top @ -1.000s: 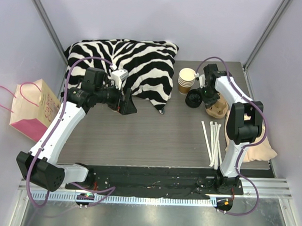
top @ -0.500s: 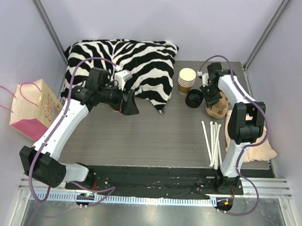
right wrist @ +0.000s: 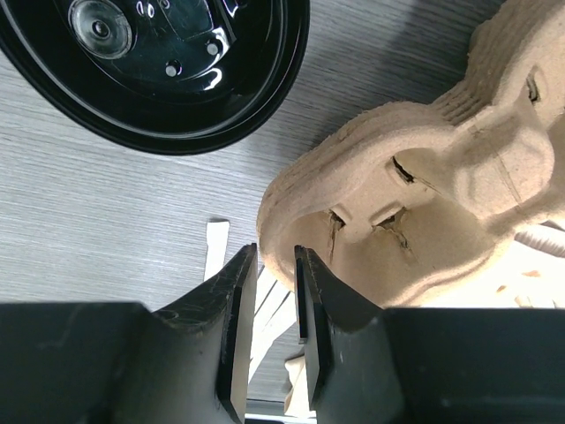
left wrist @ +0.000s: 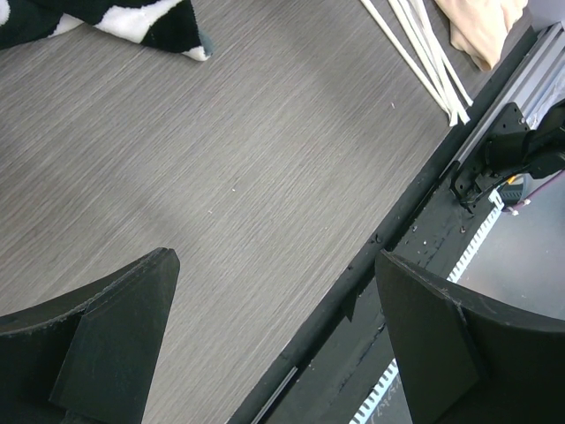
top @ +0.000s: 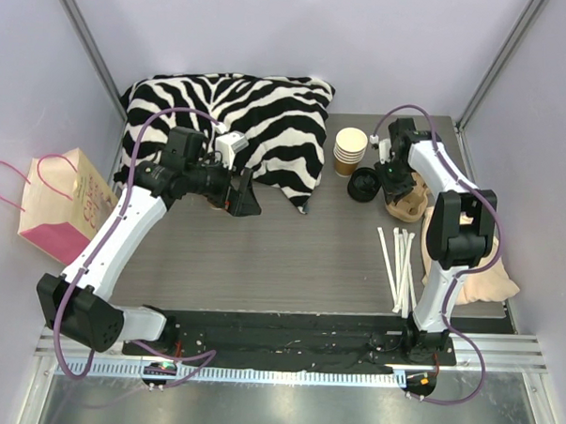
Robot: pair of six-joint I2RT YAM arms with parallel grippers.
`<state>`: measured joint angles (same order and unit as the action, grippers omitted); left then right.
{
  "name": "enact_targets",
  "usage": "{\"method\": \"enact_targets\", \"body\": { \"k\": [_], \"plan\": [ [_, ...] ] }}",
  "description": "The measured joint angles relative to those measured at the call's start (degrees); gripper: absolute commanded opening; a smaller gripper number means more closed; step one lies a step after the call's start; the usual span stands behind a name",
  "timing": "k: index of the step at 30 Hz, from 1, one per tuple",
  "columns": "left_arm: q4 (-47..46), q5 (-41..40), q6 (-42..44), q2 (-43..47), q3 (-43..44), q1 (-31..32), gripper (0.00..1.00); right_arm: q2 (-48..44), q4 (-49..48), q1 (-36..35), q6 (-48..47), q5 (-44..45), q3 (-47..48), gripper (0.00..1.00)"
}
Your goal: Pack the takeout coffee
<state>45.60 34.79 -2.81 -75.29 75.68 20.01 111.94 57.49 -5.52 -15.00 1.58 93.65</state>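
Between the slightly parted jaws of the right hand (right wrist: pixel 274 253) nothing is gripped; a pulp carrier (right wrist: pixel 424 177) sits just beside them. Ahead-left on the desk (right wrist: pixel 106 221) sits a glossy black lid, with no cup under it. It is probably light and crushable, best pinched gently by its rim.

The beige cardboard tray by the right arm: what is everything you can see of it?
The tray looks like molded paper pulp, pale beige and fibrous, with a wavy rim and a cup well cut with small slit tabs; that well is empty. It lies on the grey table, far right. A glossy black lid lies beside it, apart. The right gripper, fingers slightly parted, sits at its rim; contact is unclear.
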Motion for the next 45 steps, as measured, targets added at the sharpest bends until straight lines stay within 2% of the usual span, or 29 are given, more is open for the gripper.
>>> {"method": "enact_targets", "body": {
  "k": [9, 18, 22, 45],
  "plan": [
    [0.0, 0.0, 0.0, 0.0, 0.0, 0.0, 1.00, 0.7, 0.0, 0.0, 0.0, -0.1, 0.0, 0.27],
    [-0.2, 0.0, 0.0, 0.0, 0.0, 0.0, 1.00, 1.0, 0.0, 0.0, 0.1, -0.4, 0.0, 0.12],
    [-0.3, 0.0, 0.0, 0.0, 0.0, 0.0, 0.99, 1.0, 0.0, 0.0, 0.2, -0.5, 0.0, 0.01],
    [-0.5, 0.0, 0.0, 0.0, 0.0, 0.4, 0.99, 0.9, 3.6, 2.4, 1.3, -7.1, 4.0, 0.01]
  ]
}}
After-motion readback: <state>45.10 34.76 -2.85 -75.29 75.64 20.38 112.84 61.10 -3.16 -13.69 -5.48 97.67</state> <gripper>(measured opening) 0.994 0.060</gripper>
